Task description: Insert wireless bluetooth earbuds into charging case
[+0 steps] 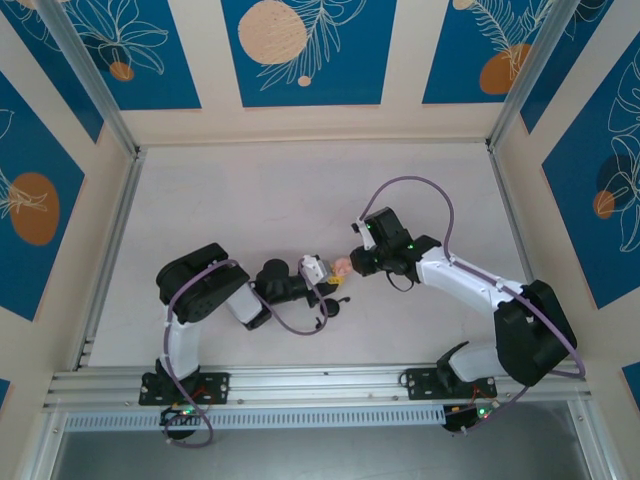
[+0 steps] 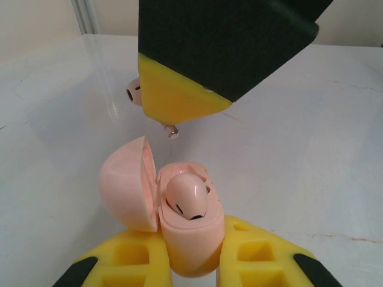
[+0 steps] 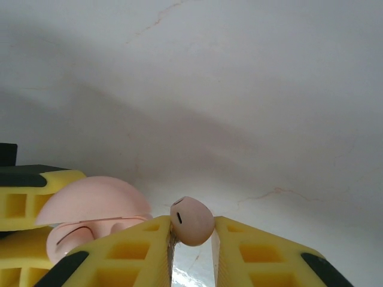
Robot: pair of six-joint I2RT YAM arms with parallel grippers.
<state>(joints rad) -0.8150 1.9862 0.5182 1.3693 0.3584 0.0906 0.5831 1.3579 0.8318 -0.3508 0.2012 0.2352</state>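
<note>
Now left claw clamps open pink case — right claw pinches earbud

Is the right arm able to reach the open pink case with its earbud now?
Probably yes: the left jaws hold the pink case open, the right arm's jaws grip the earbud close to it, and nothing stands between them.

light: bright, even, diffuse
shadows: soft, broad on tabletop
glare: faint sheen, left wrist view
focus: wrist views slightly soft
</note>
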